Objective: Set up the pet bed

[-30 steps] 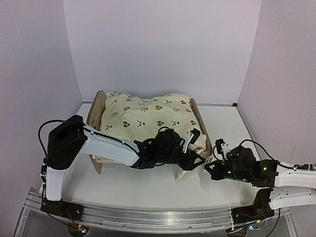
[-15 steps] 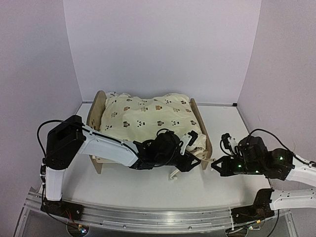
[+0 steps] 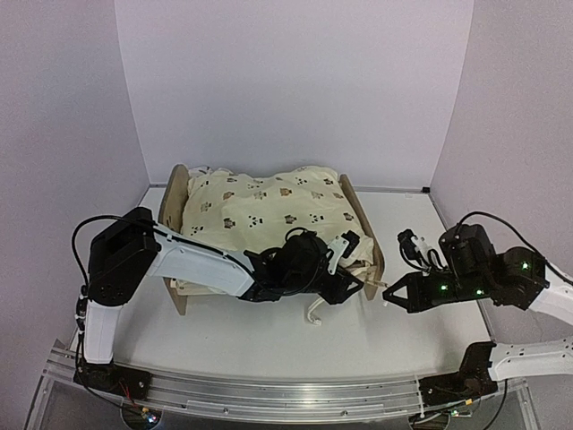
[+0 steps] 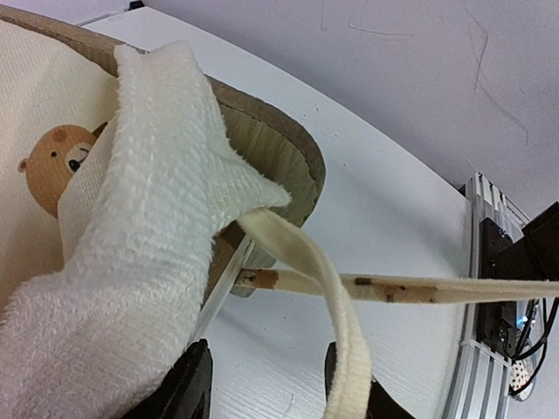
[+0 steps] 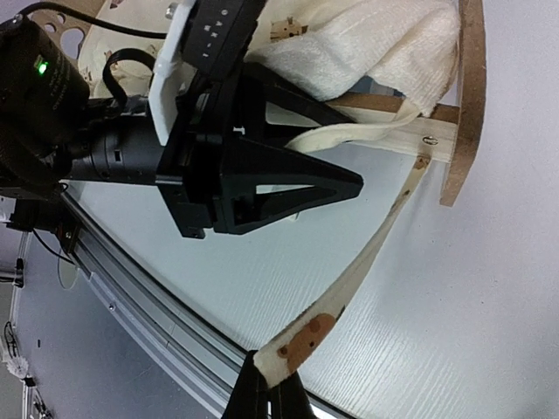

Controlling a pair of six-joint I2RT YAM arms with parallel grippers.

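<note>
Small plywood pet bed with rounded end boards (image 3: 175,195) sits mid-table, towards the back, with its near right corner between my two arms. Cream animal-print ruffled quilt (image 3: 269,210) covers the whole top, so I can't see the base.

Thin cream printed fabric strap runs from that corner's side rail out to my right pincer (image 5: 269,384), which is clamped tight on the strap's free end. The other end looks pinned at the rail.

Change vs a second ago: my right arm is up and back to the right, so the strap is pulled out from the frame, above the white table (image 3: 269,349).

Left pincer (image 4: 262,388) has edged in at the same corner. Its jaws are part-way apart with the table showing between them, the quilt edge is flopped over one finger, and a cream strap (image 4: 345,349) hangs beside the other. Nothing visibly clamped.

My read: the frame is assembled and the strap likely needs tying. The quilt overhang is likely to snag.
</note>
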